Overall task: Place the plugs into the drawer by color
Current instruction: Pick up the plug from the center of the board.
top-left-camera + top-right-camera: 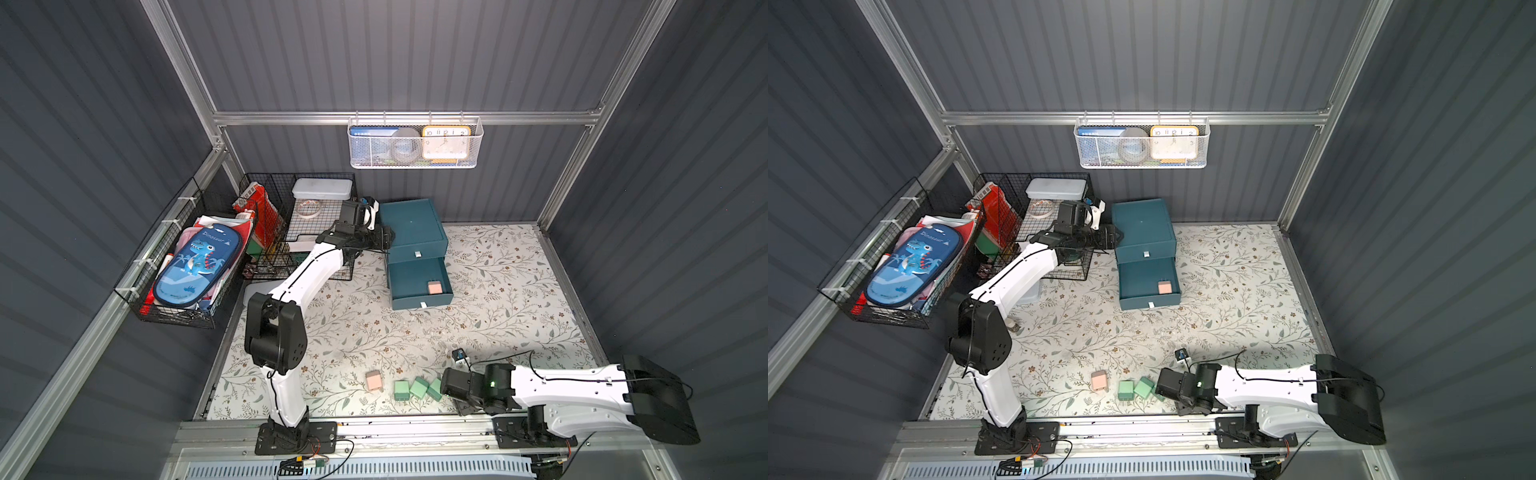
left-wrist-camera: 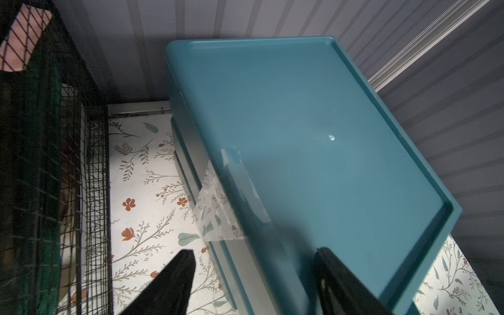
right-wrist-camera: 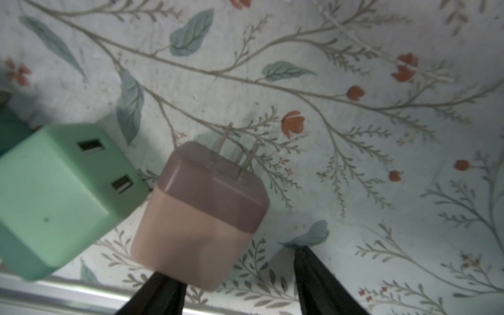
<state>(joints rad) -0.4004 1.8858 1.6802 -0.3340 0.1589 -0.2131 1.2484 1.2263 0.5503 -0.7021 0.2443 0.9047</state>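
Observation:
The dark teal drawer cabinet (image 1: 411, 224) stands at the back, with a lower drawer (image 1: 409, 276) pulled open and one pink plug (image 1: 434, 287) inside. My left gripper (image 2: 253, 253) is open astride the cabinet's top left edge (image 2: 191, 152). On the mat near the front lie a pink plug (image 1: 375, 380) and three green plugs (image 1: 402, 390) (image 1: 419, 387) (image 1: 434, 390). My right gripper (image 3: 237, 261) is open and pointing down beside them. Another pink plug (image 3: 196, 218) hides one fingertip, a gap separates it from the other finger (image 3: 311, 272), and a green plug (image 3: 54, 191) lies alongside.
Black wire baskets (image 1: 320, 232) crowd the back left, close to my left arm. A side basket holds a blue dinosaur case (image 1: 195, 266). A white mesh basket (image 1: 415, 143) hangs on the back wall. The metal front rail (image 1: 374, 428) runs just in front of my right gripper.

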